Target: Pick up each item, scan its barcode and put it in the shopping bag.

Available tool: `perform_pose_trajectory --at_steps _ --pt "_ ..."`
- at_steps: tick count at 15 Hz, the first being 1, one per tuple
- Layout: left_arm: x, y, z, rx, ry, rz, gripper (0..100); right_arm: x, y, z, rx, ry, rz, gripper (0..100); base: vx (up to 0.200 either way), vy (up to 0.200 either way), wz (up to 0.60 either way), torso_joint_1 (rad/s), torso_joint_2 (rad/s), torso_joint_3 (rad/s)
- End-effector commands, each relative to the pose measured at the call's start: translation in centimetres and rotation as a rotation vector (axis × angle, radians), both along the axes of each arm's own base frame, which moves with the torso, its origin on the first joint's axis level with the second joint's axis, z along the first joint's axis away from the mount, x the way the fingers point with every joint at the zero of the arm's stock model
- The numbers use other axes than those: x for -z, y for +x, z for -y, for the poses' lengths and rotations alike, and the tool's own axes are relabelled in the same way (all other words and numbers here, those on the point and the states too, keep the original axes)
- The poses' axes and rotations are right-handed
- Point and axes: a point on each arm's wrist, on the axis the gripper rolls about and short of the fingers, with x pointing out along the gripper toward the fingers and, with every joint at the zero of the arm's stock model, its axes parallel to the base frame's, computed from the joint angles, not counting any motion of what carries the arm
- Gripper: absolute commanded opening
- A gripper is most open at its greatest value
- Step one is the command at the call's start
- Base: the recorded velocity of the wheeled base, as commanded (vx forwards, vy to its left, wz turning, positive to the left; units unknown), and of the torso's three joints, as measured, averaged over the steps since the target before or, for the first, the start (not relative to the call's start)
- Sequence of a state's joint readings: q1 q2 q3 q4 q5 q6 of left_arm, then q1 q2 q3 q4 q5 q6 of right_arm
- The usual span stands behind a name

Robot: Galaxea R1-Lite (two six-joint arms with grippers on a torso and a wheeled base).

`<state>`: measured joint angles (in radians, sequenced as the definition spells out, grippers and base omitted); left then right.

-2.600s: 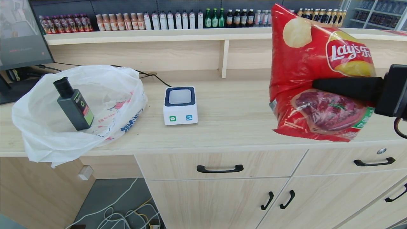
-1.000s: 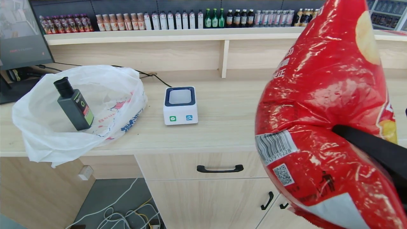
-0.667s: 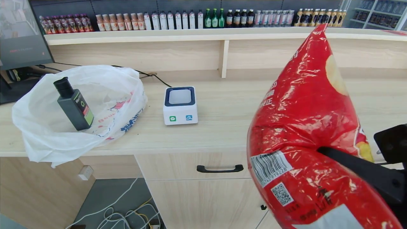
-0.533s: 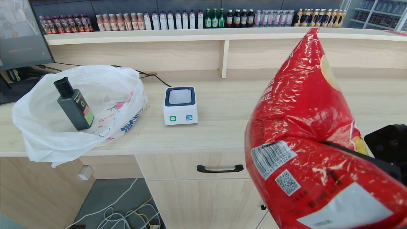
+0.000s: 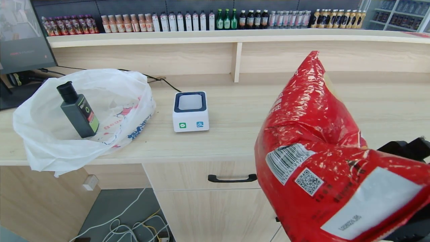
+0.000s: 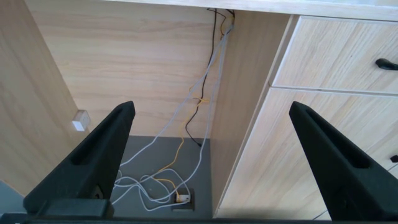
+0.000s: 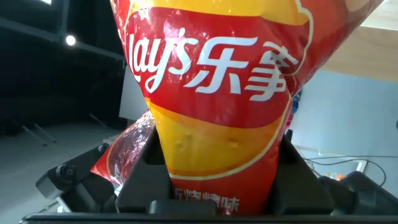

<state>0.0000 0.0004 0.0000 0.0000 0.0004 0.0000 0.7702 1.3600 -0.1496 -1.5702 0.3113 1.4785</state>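
Chip bag [image 5: 319, 134], clamped between right pincer [image 7: 217, 158] jaws

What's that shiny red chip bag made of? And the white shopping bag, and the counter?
The red chip bag looks like glossy plastic or foil film: it crinkles and throws bright glints. The white shopping bag looks like thin, soft plastic: it slumps in loose folds and wrinkles. The counter looks like pale wood, perhaps a laminate: even grain lines, matte finish.
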Motion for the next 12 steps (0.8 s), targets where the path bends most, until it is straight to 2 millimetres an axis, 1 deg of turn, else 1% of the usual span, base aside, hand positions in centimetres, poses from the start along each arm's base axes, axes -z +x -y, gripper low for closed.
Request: perform_pose_trajectory --at_steps 1,3,12 --pt "0.0 0.0 0.0 0.0 0.0 0.0 100 0.47 -0.65 0.6 -0.002 -0.008 -0.011 0 0.0 0.0 0.0 0.0 0.0 0.0" --pt "0.0 0.0 0.0 0.0 0.0 0.0 100 0.17 -1.01 0.95 -0.002 0.007 0.005 0 0.0 0.0 0.0 0.0 0.0 0.0" --pt "0.0 0.0 0.0 0.0 0.0 0.0 100 -0.19 -1.02 0.99 -0.005 0.023 0.01 0 0.0 0.0 0.0 0.0 0.0 0.0"
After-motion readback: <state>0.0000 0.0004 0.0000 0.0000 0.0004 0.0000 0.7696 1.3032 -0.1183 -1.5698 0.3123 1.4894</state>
